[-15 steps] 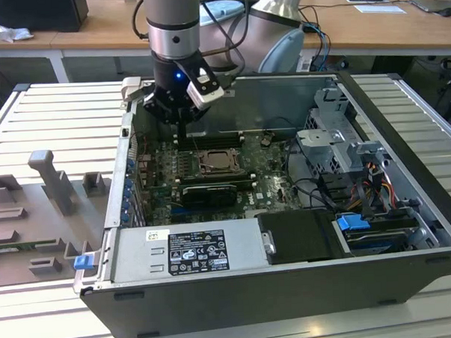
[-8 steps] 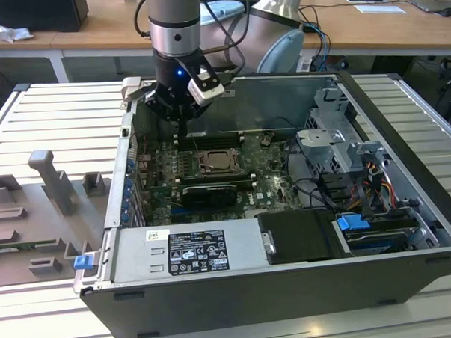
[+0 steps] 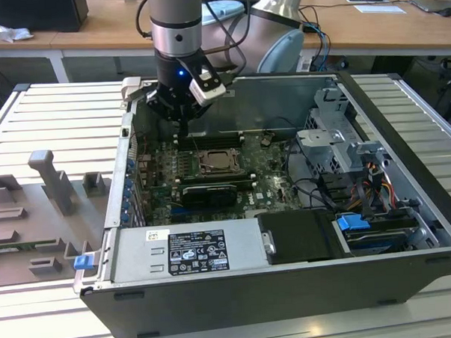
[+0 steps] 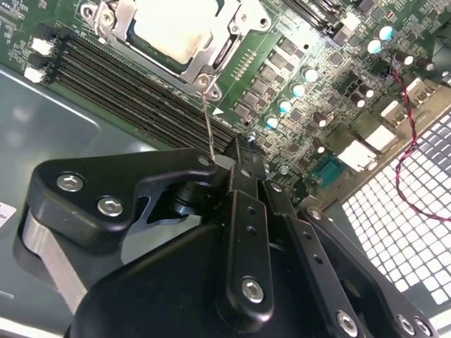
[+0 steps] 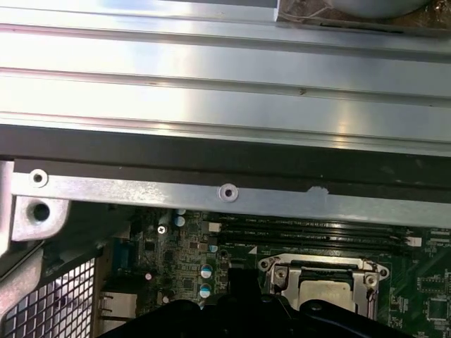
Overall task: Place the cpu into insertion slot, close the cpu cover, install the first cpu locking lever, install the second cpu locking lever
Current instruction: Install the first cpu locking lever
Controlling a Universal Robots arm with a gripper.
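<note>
The cpu point(image 4: 173, 28) lies pale and flat in the insertion slot point(image 3: 221, 163) on the green motherboard, also seen in the first wrist view point(image 5: 328, 290). The silver cpu cover point(image 4: 236, 24) lies down around it as a frame. One thin wire locking lever point(image 4: 208, 120) stands raised from the socket's corner, and its upper end runs behind my fingers point(image 4: 246, 211). My gripper point(image 4: 243, 151) hangs shut just above the board beside the socket, at the case's far side point(image 3: 182, 111). I cannot tell whether the lever is clamped between the fingertips.
Long black memory slots point(image 4: 120, 84) run beside the socket. The case's metal rim point(image 5: 225, 191) is close behind the gripper. A power supply point(image 3: 184, 253), a drive cage point(image 3: 337, 149) and loose cables point(image 3: 316, 191) fill the case. A grey fixture plate point(image 3: 40, 199) lies at the exterior view's left.
</note>
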